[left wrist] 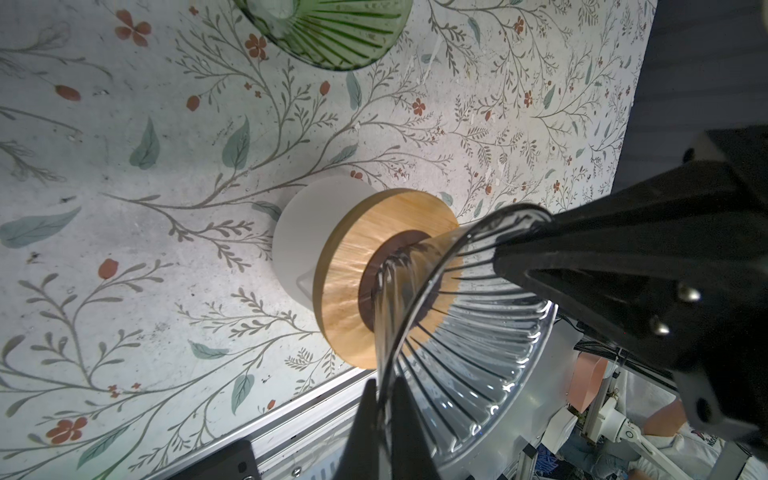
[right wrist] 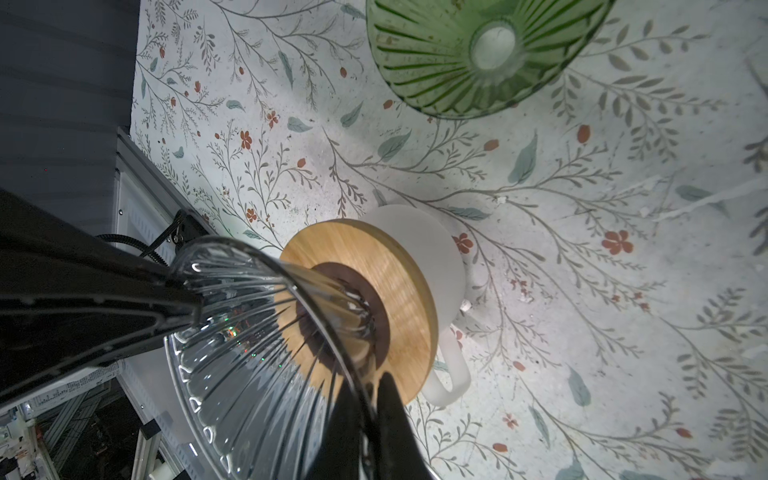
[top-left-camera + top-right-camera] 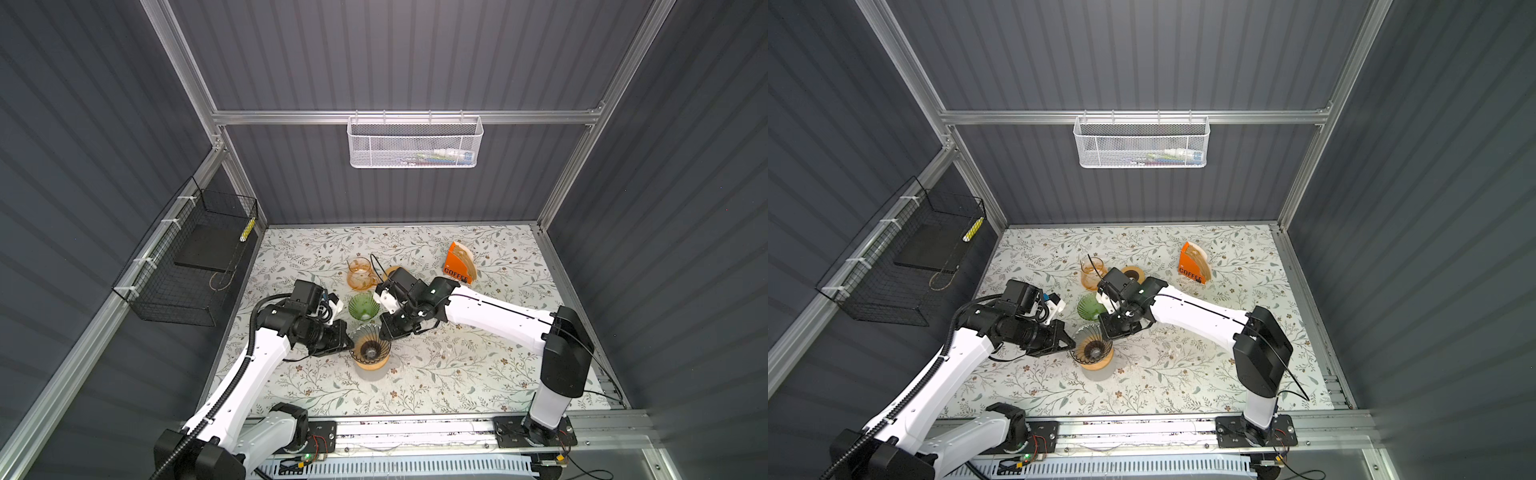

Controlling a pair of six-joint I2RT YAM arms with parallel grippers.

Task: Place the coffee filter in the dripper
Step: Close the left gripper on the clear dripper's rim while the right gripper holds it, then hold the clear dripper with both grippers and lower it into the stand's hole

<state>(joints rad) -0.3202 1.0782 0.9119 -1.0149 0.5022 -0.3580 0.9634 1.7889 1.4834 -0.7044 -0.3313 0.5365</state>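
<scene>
A clear ribbed glass dripper stands on a wooden collar over a white cup near the mat's middle front. Its cone shows only bare glass. My left gripper is shut on the dripper's rim from the left. From the right, my right gripper pinches the opposite rim of the dripper. Pale coffee filter papers stick out of an orange COFFEE box at the back right, away from both grippers.
A green glass dripper sits just behind the clear one, between the two wrists. Behind that are an amber glass server and a second wooden ring. A black wire basket hangs on the left wall.
</scene>
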